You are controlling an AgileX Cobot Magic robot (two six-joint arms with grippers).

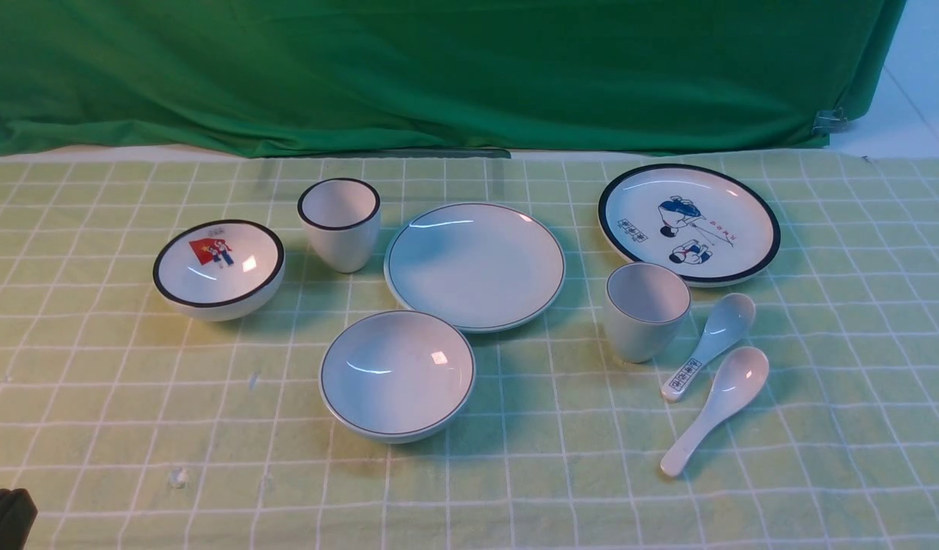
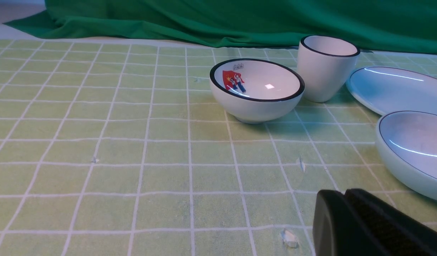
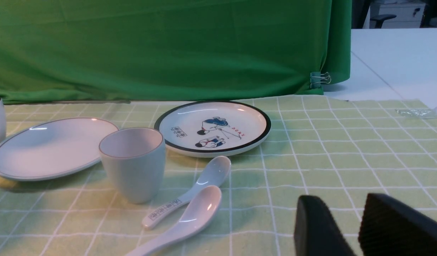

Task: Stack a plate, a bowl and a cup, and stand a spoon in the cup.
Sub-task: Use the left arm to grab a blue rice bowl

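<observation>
Left pincer (image 1: 7, 516) well clear of bowl (image 1: 397, 374)

Glossy glazed ceramic plate (image 1: 475, 266), bowl (image 1: 396, 374), cup (image 1: 646, 312) and spoon (image 1: 725, 397) lie on a matt, creased cloth (image 1: 95, 382).

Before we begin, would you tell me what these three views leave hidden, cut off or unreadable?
- Right end effector: absent from the front view; the right wrist frame edge cuts its fingers.
- Left end effector: front view shows only a dark corner at the frame edge.
- Bowl: partly cut by the left wrist frame edge.
- Printed spoon: handle characters too small to read in any view.
</observation>
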